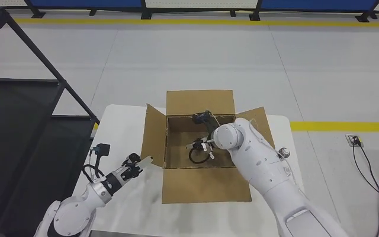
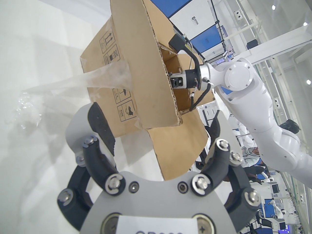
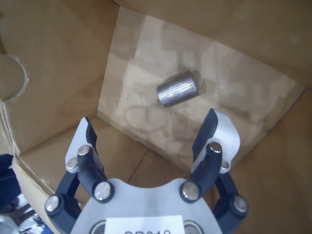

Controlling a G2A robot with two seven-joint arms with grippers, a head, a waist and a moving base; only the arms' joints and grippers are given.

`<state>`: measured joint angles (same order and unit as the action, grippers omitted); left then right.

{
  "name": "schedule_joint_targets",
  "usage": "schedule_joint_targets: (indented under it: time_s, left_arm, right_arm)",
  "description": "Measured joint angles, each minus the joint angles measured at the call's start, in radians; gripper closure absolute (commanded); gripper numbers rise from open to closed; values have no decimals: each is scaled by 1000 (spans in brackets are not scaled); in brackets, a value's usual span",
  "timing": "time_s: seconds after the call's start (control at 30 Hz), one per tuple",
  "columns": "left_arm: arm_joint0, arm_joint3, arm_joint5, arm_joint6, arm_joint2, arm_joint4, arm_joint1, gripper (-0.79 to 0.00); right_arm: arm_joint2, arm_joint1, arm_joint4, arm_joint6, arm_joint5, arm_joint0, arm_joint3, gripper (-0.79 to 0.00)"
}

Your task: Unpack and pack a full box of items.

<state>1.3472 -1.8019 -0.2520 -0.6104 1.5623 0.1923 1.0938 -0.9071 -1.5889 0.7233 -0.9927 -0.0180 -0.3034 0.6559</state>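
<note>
One steel cylinder lies on box floor | I see right gripper spread wide over it, empty | left gripper agape, empty, beside side flap

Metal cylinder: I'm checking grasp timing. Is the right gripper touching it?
Apart. The right wrist view shows the right gripper open, with bare floor of the box between its fingertips and the metal cylinder.

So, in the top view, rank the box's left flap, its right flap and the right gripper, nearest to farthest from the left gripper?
1. The left flap, beside the left gripper.
2. The right gripper, inside the cardboard box.
3. The right flap, on the far side.
</note>
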Motion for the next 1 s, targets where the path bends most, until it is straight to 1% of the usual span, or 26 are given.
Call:
schedule_joint_targets:
  time_s: [0.03, 0.23, 0.43, 0.57, 0.9, 1.0]
  left_arm:
    - [0, 0, -1, 0, 0, 0, -1, -785]
    - [1, -1, -7, -9, 3, -10, -3, -785]
    - [7, -3, -15, -4, 12, -28, -6, -785]
    - [17, -4, -19, 14, 24, -48, -6, -785]
    - [36, -7, -29, 40, 47, -76, -9, -785]
    - [39, -12, -33, 43, 50, -81, -10, -785]
  right_arm:
    - [10, -10, -6, 24, 53, 3, -11, -785]
    - [54, -67, -46, 185, 274, -1, -56, -785]
    - [84, -118, -76, 312, 415, 8, -117, -785]
    - [87, -141, -106, 336, 428, 30, -172, -785]
    - [87, -141, -103, 346, 431, 23, -171, -785]
    - [86, -144, -100, 371, 458, 1, -163, -785]
